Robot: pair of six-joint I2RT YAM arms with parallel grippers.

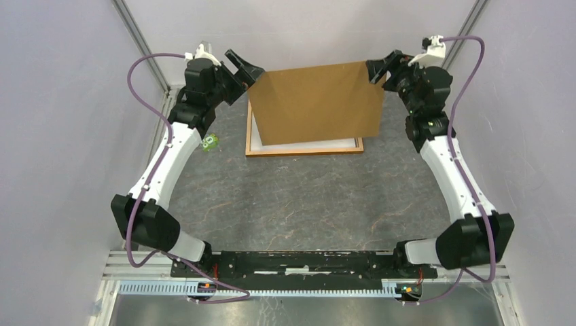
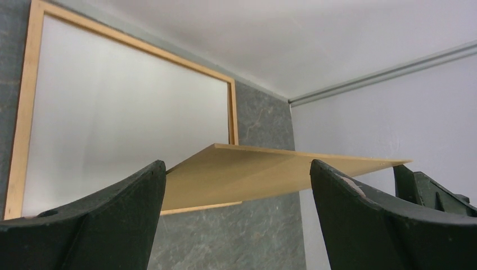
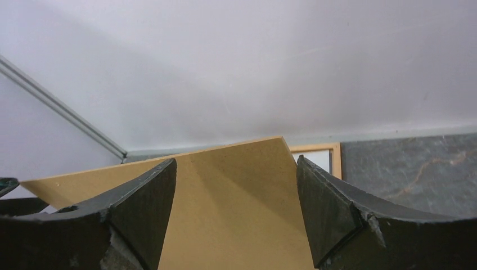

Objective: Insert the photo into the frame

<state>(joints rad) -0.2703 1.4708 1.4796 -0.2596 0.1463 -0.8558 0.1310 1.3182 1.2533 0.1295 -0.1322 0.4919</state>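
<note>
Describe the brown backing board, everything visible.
The backing board is a thin, plain brown fibreboard rectangle, flat and unmarked, paler tan in the wrist views. It is out of the frame, raised at a tilt above it and overhanging its right side in the top view. The right gripper sits at its far right corner, the left gripper by the far left corner; the right one is gripping the board, while the left one has its fingers spread. Whether any edge rests on the frame is unclear.

The frame is showing pale, smooth wood around the photo, whose white back is catching a soft sheen. The backing board is looking like matt brown fibreboard, and the table is wearing a grey, veined stone finish.
</note>
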